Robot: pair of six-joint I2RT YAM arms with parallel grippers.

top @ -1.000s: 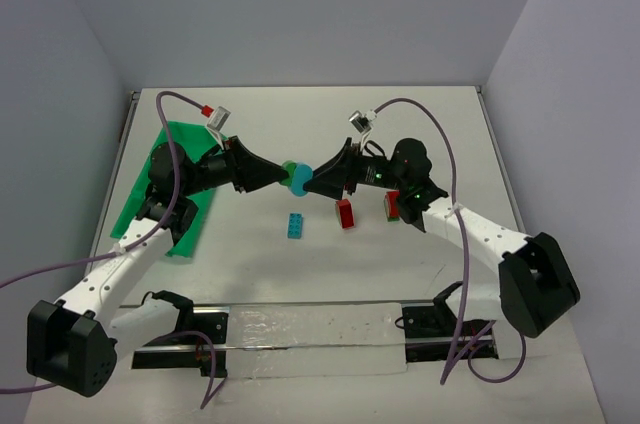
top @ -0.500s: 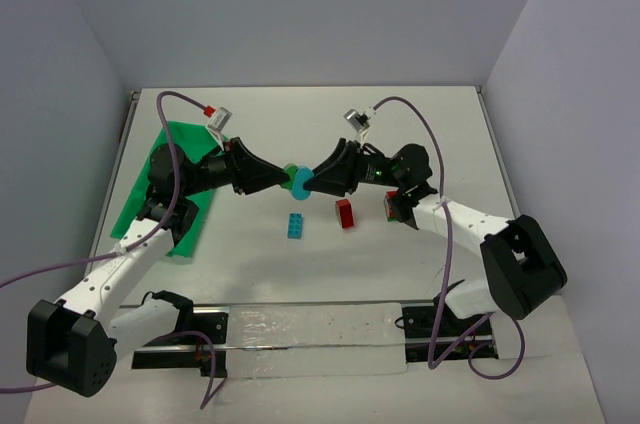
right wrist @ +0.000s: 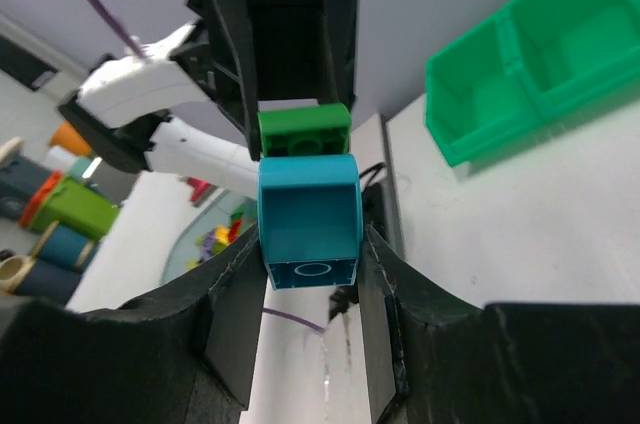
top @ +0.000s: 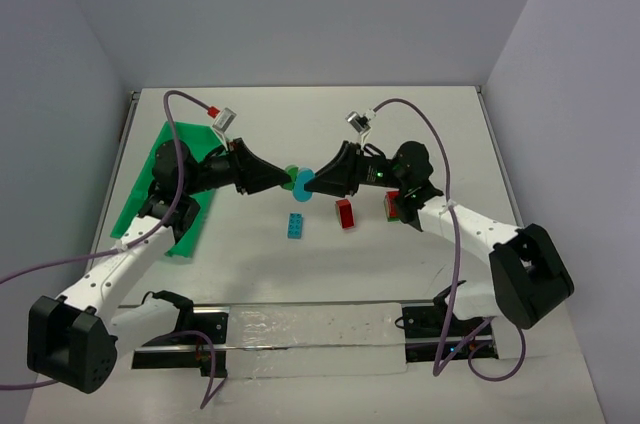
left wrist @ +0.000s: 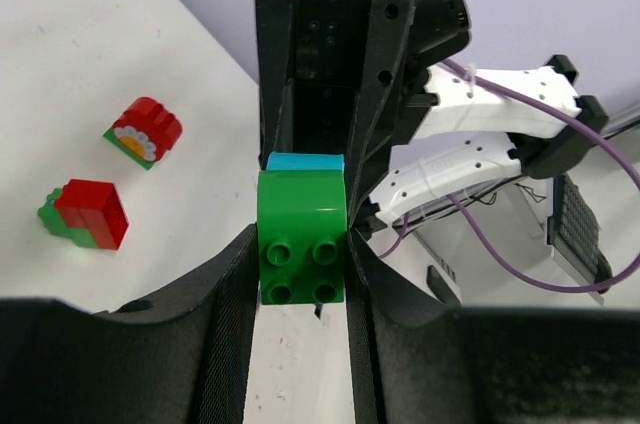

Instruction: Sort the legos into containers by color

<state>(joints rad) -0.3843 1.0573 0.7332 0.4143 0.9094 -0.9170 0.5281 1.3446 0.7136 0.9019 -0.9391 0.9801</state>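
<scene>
**No Readable Writing in Any View**

No letters, numbers or brand names can be read anywhere. The only printed mark is a white-and-yellow flower picture on the side of a red brick lying on the counter.

on my feed the left gripper and the right gripper are both black, on white arms; the first has a bright green brick, the second a teal brick. on the white table i see a light blue brick, a red-over-green brick, and a red brick printed with a white-and-orange flower on green. the tray is plain bright green.
</scene>
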